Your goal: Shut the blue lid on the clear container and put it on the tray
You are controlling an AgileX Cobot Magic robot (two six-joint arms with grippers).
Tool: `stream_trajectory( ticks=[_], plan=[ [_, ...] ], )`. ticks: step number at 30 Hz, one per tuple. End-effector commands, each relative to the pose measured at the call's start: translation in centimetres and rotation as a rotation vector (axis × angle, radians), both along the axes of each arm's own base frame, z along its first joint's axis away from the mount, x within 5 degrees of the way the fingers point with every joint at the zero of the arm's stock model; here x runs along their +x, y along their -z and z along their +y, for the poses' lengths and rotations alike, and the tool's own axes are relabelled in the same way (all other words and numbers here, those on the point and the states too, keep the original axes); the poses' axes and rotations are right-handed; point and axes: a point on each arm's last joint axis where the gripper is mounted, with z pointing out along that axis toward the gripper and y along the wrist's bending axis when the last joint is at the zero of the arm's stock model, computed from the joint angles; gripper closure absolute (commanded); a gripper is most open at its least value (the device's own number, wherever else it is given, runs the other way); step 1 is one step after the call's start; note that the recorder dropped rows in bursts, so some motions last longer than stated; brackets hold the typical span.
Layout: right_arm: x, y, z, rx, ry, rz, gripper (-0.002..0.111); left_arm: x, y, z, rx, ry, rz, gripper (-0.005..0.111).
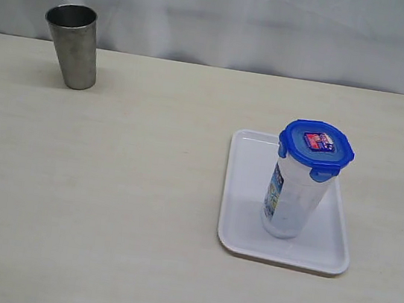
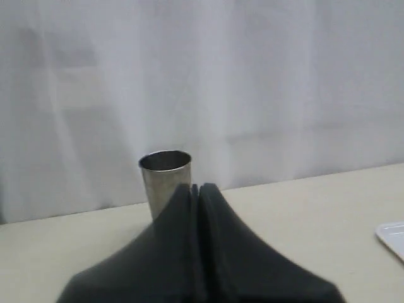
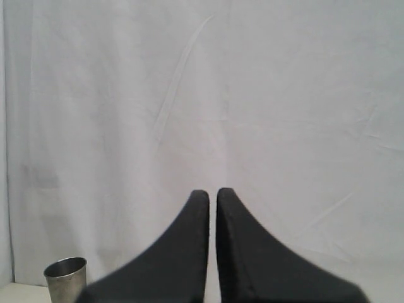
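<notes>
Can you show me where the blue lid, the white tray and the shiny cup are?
blue lid (image 1: 315, 148): exterior view, middle of its top face.
white tray (image 1: 244, 203): exterior view, bare part of its floor.
steel cup (image 1: 74, 54): exterior view, middle of its side wall.

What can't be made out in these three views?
- Exterior view: the print on the container label is too small to read. The lid's far-side tabs are hidden by the lid itself.
- Left wrist view: the cup base is hidden behind the left jaws. The tray is cut off by the frame edge.
- Right wrist view: the cup is cut off by the frame edge. The container, lid and tray are out of view.
</notes>
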Motion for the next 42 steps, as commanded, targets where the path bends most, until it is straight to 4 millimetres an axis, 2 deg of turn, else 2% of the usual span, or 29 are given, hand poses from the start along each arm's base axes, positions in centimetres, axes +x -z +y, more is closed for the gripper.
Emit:
stream_trajectory(
  ticks=[1,6,12,16,19,32,42],
  plan=[
    [0.0,0.1,0.0,0.008,0.002,0.002,0.104,-1.6,1.1,1.0,0.025,-0.075,-0.062,0.107],
    [0.0,0.1,0.0,0.008,0.002,0.002,0.104,-3.3,1.7,1.8,0.023,-0.174,-0.067,0.107],
    [0.0,0.1,0.0,0.008,0.002,0.002,0.104,-4.1,1.8,1.9,0.019,-0.189,-0.09,0.107],
    [0.0,0.1,0.0,0.008,0.002,0.002,0.104,-4.3,1.6,2.0,0.009,-0.194,-0.179,0.107],
    [0.0,0.1,0.0,0.008,0.002,0.002,0.104,-4.3,2.1,2.0,0.015,-0.191,-0.126,0.107],
    [0.0,0.1,0.0,0.008,0.002,0.002,0.104,-4.2,2.4,1.9,-0.035,-0.186,-0.09,0.107],
    [0.0,0.1,0.0,0.008,0.002,0.002,0.104,-4.2,3.8,1.9,-0.011,-0.182,0.064,0.107]
  ],
)
